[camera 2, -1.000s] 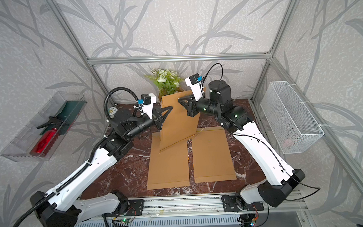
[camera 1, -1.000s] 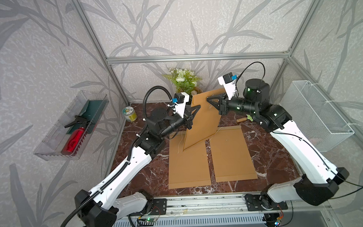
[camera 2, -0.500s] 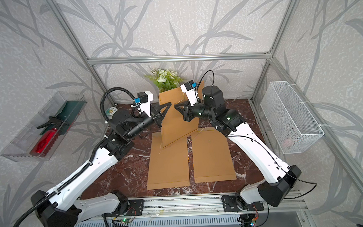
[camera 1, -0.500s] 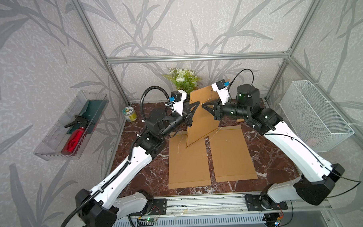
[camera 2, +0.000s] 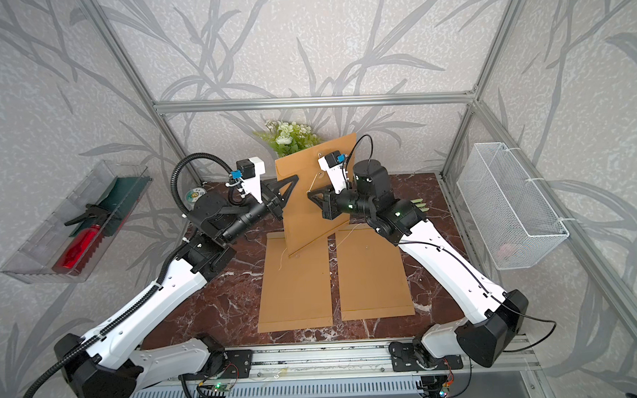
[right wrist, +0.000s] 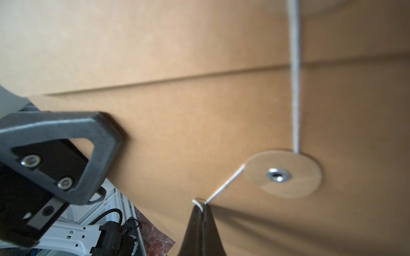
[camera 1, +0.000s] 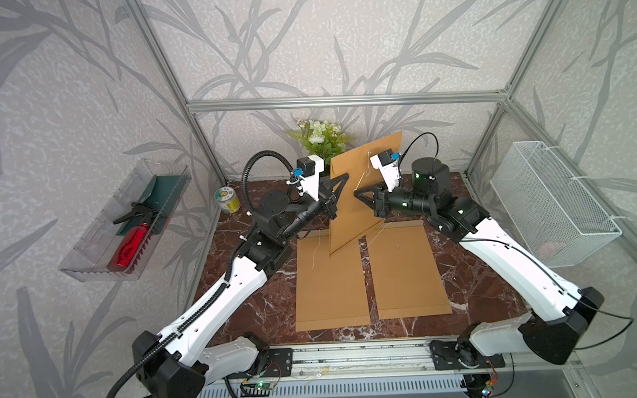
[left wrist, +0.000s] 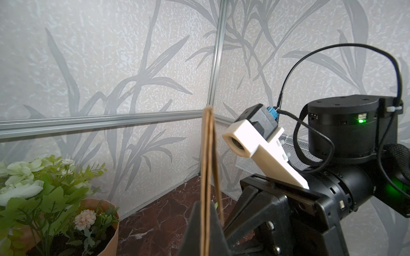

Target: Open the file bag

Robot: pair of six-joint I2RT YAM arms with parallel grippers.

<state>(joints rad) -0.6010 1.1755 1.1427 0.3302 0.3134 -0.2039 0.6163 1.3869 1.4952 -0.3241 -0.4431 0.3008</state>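
**Right claw.** The right claw (right wrist: pixel 200 205) is fully closed, its two tips pinching the white string (right wrist: pixel 224 185). The string runs taut from the tips to the paper disc (right wrist: pixel 282 174) riveted to the file bag (camera 1: pixel 347 224). In the right wrist view a second run of string leaves the disc and is blurred. It is cut off by the frame edge, as are the claw's fingers.

**Left claw.** The left claw (left wrist: pixel 205 221) is clamped on one side edge of the file bag. The left wrist view shows the bag edge-on, with the finger bases out of frame. In both top views one finger lies on the visible face, while the other is hidden behind the bag.

**File bag.** It stands tilted between the two claws (camera 2: pixel 296 177) (camera 2: pixel 308 194). Its lower corner is above the left of two flat bags (camera 1: pixel 330 279) (camera 1: pixel 407 269) on the desk (camera 1: pixel 262 307). Whether that corner touches cannot be determined.

**Arms.** Both arms reach up and inward from the near rail. The wrists are roughly level and face each other across the bag.
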